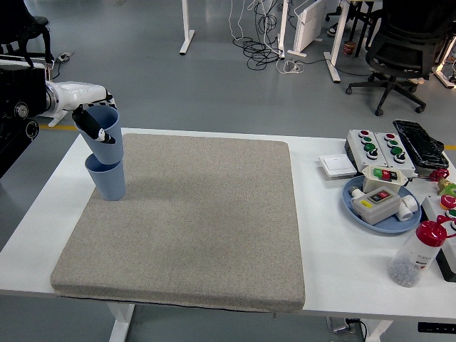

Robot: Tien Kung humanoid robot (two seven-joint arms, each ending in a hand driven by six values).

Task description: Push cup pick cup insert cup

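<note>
One blue cup [108, 182] stands upright on the grey mat [192, 221] near its far left corner. A second blue cup [105, 137] is held directly over it, its base dipping into the standing cup's mouth, slightly tilted. My left hand [94, 122] comes in from the left edge on a white forearm and is shut on this upper cup, black fingers wrapped over its rim and side. The right hand is out of the picture.
At the right of the white table [335, 249] sit a blue plate [381, 206] with white plastic containers, button boxes [374, 146], a white switch [336, 165] and a red-capped bottle [419, 253]. Office chairs and desk legs stand on the floor beyond.
</note>
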